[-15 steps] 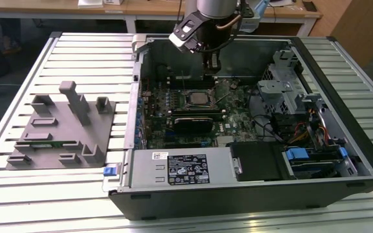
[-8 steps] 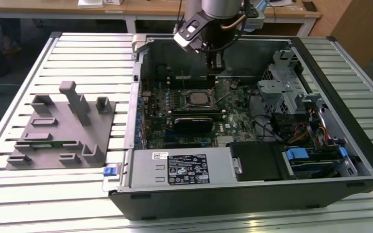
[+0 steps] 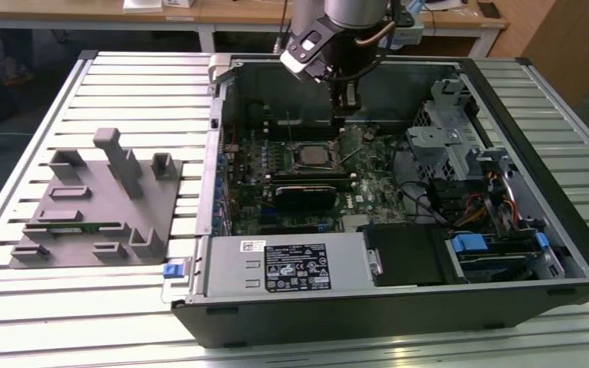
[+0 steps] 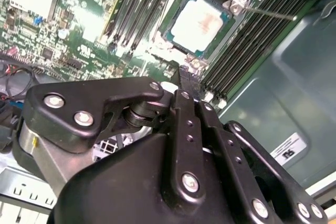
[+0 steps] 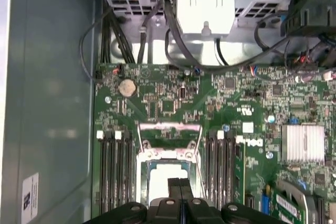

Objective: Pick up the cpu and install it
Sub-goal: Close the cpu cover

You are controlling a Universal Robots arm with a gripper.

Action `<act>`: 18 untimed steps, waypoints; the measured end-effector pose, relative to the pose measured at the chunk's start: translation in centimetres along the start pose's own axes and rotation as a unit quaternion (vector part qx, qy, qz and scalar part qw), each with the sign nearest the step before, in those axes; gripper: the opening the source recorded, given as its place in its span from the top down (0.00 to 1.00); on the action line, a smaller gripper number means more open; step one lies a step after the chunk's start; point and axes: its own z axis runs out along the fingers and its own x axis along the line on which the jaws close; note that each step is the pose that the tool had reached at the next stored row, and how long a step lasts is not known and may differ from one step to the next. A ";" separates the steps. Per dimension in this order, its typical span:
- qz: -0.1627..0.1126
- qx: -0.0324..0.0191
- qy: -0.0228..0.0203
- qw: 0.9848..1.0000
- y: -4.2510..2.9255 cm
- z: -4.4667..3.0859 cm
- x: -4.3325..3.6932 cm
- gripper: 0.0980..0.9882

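Note:
The cpu [image 3: 312,156] lies flat in the motherboard socket inside the open computer case, its pale metal top facing up. In the second wrist view the cpu [image 4: 202,22] sits square within the socket frame. My gripper [image 3: 343,107] hangs above the board, just behind the socket toward the case's back wall. Its two black fingers [image 5: 175,188] are pressed together with nothing between them, and their tips stand clear of the cpu [image 5: 160,174]. In the second wrist view the gripper [image 4: 186,74] is clear of the chip.
A grey holder tray [image 3: 90,207] with upright blocks lies on the slatted table at the exterior view's left. The socket's metal load frame [image 5: 169,140] stands open. Memory slots [image 5: 116,161] flank the socket. A drive cage [image 3: 448,130] and cables fill the case's right side.

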 end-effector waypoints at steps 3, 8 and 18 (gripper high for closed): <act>0.000 0.000 0.000 1.000 0.47 0.04 0.00 0.99; 0.000 0.000 0.000 1.000 0.89 0.09 0.01 0.99; 0.000 0.000 0.000 1.000 2.17 0.21 0.01 0.99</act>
